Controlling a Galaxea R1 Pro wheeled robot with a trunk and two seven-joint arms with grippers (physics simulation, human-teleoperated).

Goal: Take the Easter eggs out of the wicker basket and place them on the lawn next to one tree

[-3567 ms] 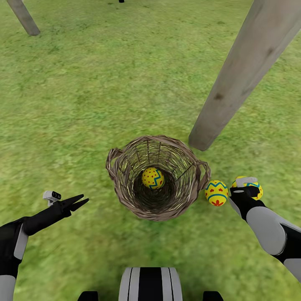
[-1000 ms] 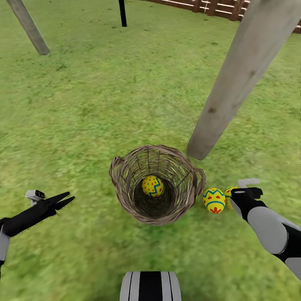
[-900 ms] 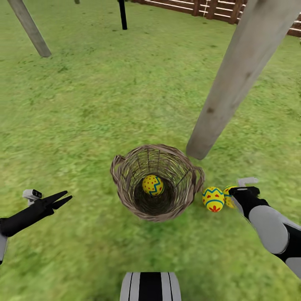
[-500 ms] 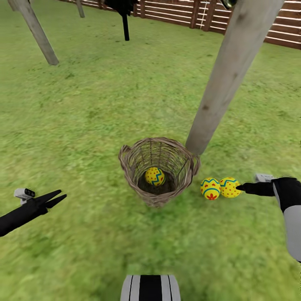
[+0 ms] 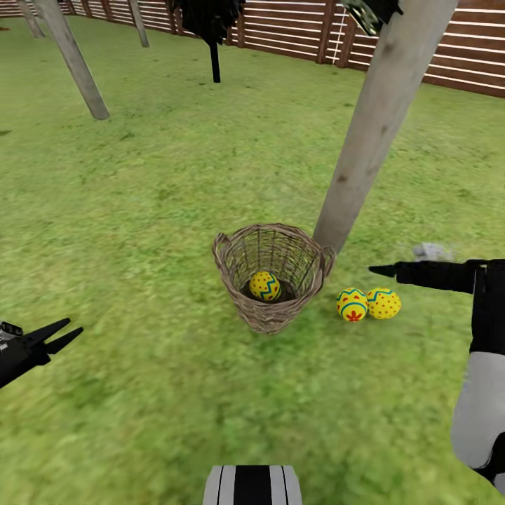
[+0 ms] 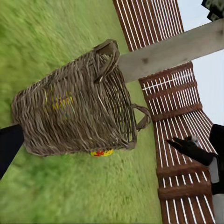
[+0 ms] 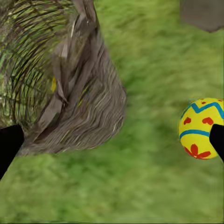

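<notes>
A: Start close in. What are the claws doing?

B: The left gripper [image 5: 62, 334] sits low at the near left over the lawn [image 5: 140, 210], its fingers parted in a narrow V with nothing between them. The right gripper [image 5: 382, 270] hangs above the grass out to the right. In the right wrist view its two black fingertips stand wide apart at the frame edges, so it is open and empty.

A: And the eggs?

B: Two lie on the grass, touching each other: the flower-marked egg [image 5: 352, 304] just beside the basket, the dotted egg [image 5: 384, 303] on its far side from the basket. The third egg [image 5: 265, 285] sits at the bottom of the wicker basket [image 5: 272, 277]. Just behind the basket rises the pale trunk of the tree [image 5: 372, 133], and the fence [image 5: 294, 31] runs along the back.

A: So what could go wrong?

B: Reaching down into that deep basket, I think. A finger catching the rim or the loop handle could tip it, and the egg might roll off away from the trunk. The basket could also topple onto the two placed eggs and knock them away. A round egg pinched off-centre may squirt out of the fingers as well.
</notes>
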